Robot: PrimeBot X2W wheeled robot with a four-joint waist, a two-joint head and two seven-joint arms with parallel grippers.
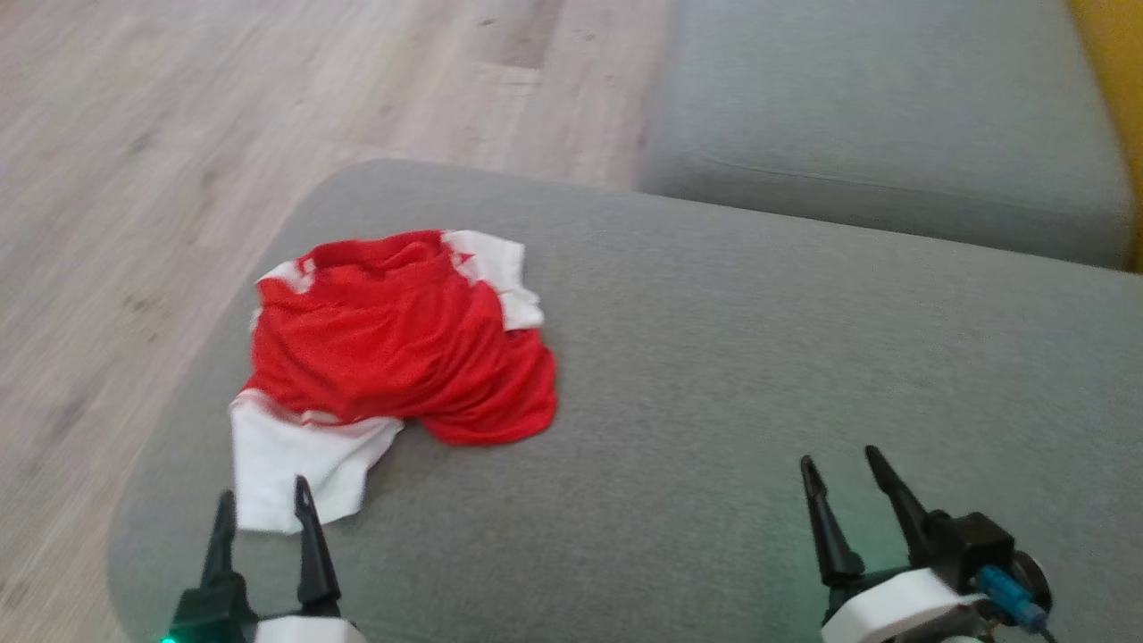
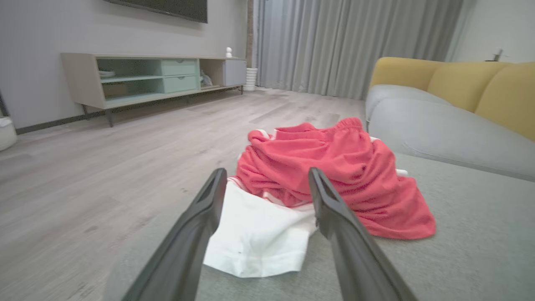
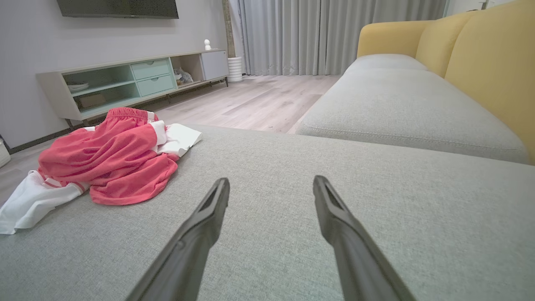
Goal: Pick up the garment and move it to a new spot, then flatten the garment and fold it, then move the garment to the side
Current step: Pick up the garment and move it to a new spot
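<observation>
Garment, red w/ white panels, lies crumpled on the grey seat cushion, near its far-left corner, close to the edge by the floor. Red part bunched up in folds; one white section spreads flat toward the robot, another white bit peeks out at the far side.

Left tool: fingers apart, grasping nothing. Tips sit just at the near white hem; can't tell if they touch the cloth. In left wrist view the white section shows btwn the two fingers, red heap behind.

Right tool: also released, fingers spread, nothing btwn them. It's over bare cushion, well apart from the garment, which is off to its left in right wrist view.

Bkgd: second grey cushion beyond, yellow backrest, TV stand along the wall, grey curtains.
</observation>
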